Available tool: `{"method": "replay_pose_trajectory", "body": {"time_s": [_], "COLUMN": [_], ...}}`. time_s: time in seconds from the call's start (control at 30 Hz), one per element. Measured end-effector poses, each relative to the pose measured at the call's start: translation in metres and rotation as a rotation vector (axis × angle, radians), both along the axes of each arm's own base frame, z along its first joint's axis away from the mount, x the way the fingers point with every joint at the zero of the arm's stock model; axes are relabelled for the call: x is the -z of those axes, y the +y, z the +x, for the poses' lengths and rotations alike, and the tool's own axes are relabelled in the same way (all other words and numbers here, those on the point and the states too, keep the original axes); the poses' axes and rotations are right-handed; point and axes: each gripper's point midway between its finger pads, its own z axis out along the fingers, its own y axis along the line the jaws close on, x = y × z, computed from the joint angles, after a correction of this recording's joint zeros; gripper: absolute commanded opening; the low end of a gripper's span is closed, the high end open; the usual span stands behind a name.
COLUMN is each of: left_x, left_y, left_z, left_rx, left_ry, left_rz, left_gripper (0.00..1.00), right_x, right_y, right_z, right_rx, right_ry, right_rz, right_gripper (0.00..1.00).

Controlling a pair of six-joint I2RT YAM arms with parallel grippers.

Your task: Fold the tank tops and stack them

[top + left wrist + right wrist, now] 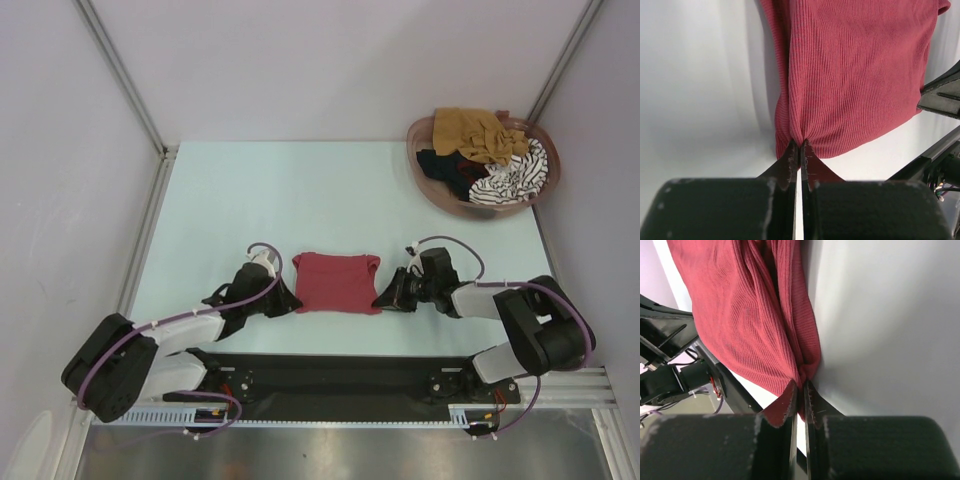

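A pale mint bench fills the floor of a small booth. Plain, pale grey walls close it in on three sides, with aluminium posts running up the far corners. Along the near edge, a black base plate carries both arms, with a strip of bare metal in front of it.

The dark red tank top lies flat on the bench between the arms, near the front edge, folded into a rough rectangle. The left jaws are clamped together on its near left corner, with ribbed cloth bunching at the tips in the left wrist view. The right jaws are pinched on its near right corner in the same way.

At the far right corner stands a pinkish-brown oval basket, well apart from the arms. In it are heaped a mustard-brown tank top, a black tank top and a black-and-white striped tank top.
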Motion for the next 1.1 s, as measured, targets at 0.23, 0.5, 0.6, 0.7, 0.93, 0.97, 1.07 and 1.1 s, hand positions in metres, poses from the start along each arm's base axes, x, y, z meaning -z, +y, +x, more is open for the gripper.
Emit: {"method": "replay_pose_trajectory", "body": {"time_s": [0.23, 0.5, 0.6, 0.7, 0.93, 0.97, 1.07, 1.1], "left_x": [0.002, -0.022, -0.043, -0.066, -0.098, -0.097, -0.094, -0.093], "left_y": [0.002, 0.021, 0.026, 0.026, -0.021, -0.029, -0.050, -0.055], "left_z": [-0.001, -0.004, 0.003, 0.011, 0.020, 0.021, 0.020, 0.020], "left_rx": [0.002, -0.032, -0.051, -0.063, 0.073, 0.096, 0.153, 0.166], "left_ry": [0.008, -0.017, -0.042, -0.080, -0.111, -0.102, -0.076, -0.069], "left_rz": [0.010, 0.093, 0.121, 0.129, -0.042, -0.059, -0.104, -0.120], "left_gripper": [0.47, 0.70, 0.70, 0.65, 0.51, 0.50, 0.50, 0.49], "right_x": [-0.007, -0.040, -0.056, -0.074, -0.109, -0.110, -0.105, -0.103], "right_y": [0.002, -0.007, -0.008, -0.004, 0.031, 0.037, 0.052, 0.056], "right_z": [0.000, 0.016, 0.024, 0.034, 0.065, 0.068, 0.066, 0.064], "right_rx": [-0.013, 0.001, 0.001, -0.007, -0.061, -0.066, -0.084, -0.088], "right_ry": [-0.012, -0.117, -0.163, -0.202, -0.236, -0.227, -0.190, -0.182], "right_rz": [0.026, -0.072, -0.103, -0.116, -0.011, 0.012, 0.072, 0.091], "right_gripper": [0.51, 0.72, 0.63, 0.30, 0.00, 0.00, 0.00, 0.00]}}
